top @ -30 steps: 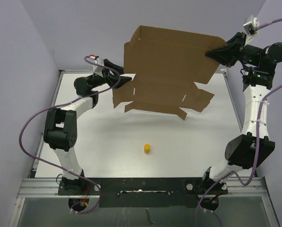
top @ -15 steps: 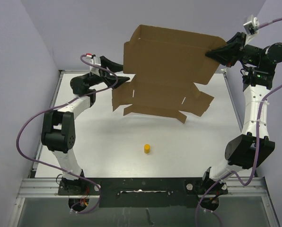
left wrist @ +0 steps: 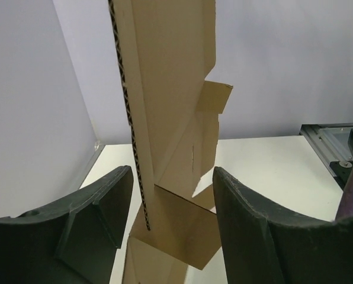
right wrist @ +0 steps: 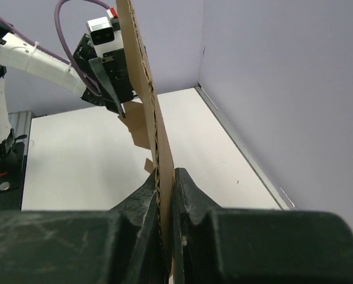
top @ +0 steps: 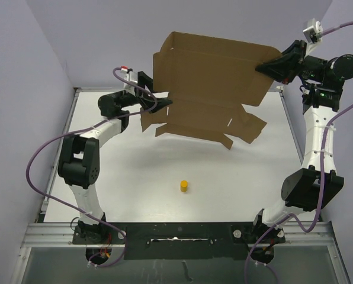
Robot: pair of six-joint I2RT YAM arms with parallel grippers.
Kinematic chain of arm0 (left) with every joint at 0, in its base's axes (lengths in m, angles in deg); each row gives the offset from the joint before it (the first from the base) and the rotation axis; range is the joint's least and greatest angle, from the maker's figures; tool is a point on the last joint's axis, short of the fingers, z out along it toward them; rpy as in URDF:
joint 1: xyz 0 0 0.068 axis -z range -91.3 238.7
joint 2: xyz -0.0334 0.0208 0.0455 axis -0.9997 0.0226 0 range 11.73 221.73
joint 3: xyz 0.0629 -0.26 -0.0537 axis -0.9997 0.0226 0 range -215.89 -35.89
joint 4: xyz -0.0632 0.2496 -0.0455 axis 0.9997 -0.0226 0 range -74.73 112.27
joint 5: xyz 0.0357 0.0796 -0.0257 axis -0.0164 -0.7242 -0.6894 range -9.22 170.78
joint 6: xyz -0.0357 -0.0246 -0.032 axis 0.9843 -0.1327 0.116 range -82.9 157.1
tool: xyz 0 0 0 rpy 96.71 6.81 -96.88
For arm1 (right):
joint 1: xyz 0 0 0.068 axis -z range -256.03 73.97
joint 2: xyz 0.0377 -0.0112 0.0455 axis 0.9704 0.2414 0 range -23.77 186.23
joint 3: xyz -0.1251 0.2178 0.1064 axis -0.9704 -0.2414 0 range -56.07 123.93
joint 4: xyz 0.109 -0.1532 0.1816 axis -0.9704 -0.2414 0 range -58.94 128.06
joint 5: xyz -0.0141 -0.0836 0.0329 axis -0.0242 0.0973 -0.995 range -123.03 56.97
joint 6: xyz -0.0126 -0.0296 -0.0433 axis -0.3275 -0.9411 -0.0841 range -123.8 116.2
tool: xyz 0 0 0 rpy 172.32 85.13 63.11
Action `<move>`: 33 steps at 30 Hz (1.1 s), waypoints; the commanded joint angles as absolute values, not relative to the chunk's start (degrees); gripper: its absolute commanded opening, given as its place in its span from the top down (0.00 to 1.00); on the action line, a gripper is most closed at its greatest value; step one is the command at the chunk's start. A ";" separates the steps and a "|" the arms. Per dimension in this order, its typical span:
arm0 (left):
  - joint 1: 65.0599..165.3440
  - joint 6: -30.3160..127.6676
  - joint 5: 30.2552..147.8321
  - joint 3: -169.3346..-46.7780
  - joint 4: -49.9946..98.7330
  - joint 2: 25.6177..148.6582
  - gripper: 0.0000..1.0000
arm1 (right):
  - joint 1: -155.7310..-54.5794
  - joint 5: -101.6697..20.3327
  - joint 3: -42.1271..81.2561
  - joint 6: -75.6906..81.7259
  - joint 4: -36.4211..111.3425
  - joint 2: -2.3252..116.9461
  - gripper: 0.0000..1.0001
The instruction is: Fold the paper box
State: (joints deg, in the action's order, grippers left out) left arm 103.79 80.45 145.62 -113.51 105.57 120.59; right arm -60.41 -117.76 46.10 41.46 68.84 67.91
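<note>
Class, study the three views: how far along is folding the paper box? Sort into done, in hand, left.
Done: the right gripper, shut on the paper box, holds it above the table. In hand: the left gripper is open, its fingers straddling the box's edge, not gripping. Left: nearly all the folding; flaps and tabs hang loose, no carton formed.

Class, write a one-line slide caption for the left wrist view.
Open left gripper, corrugated edge of the paper box standing between its jaws, white table beyond.
</note>
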 commanded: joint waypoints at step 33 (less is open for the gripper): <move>98.95 84.33 150.16 -112.11 108.75 117.76 0.38 | -61.23 -116.96 47.64 46.82 75.17 66.29 1.00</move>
